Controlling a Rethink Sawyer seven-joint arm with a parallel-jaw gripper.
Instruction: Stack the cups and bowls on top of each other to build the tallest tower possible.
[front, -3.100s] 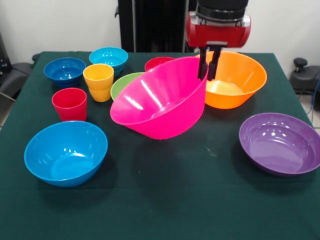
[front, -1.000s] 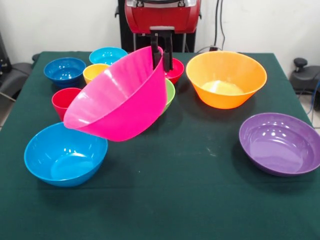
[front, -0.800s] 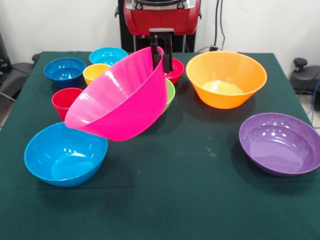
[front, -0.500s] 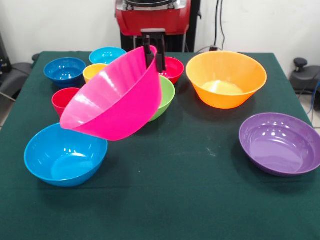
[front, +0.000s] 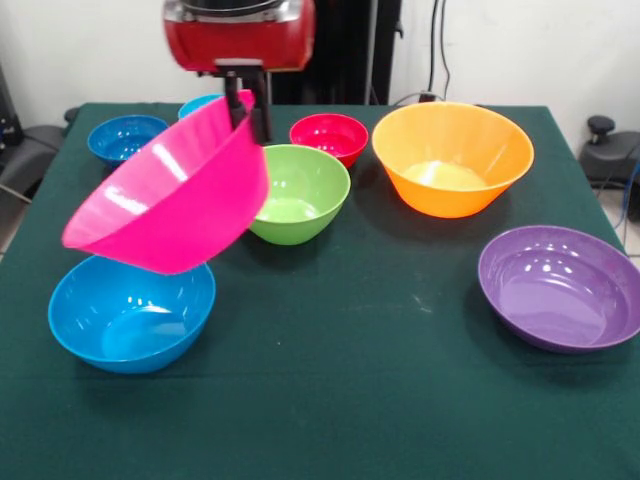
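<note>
My gripper (front: 250, 118) is shut on the far rim of the large pink bowl (front: 170, 195). The bowl hangs tilted in the air, its low edge above the medium blue bowl (front: 130, 315) at the front left. Right of it stand the green bowl (front: 297, 195) and the small red bowl (front: 328, 137). The orange bowl (front: 452, 158) sits at the back right and the purple bowl (front: 558, 287) at the right. The dark blue bowl (front: 122, 138) and a sliver of the light blue bowl (front: 195, 104) show at the back left. The pink bowl hides the cups. No tower is in view.
A dark green cloth covers the table (front: 380, 400). The red arm housing (front: 240, 35) hangs over the back left of the table. A black stand (front: 340, 50) rises behind the far edge.
The gripper has carried the pink bowl leftward across the table, from beside the orange bowl to above the medium blue bowl. The green and small red bowls are uncovered; the cups are now hidden.
</note>
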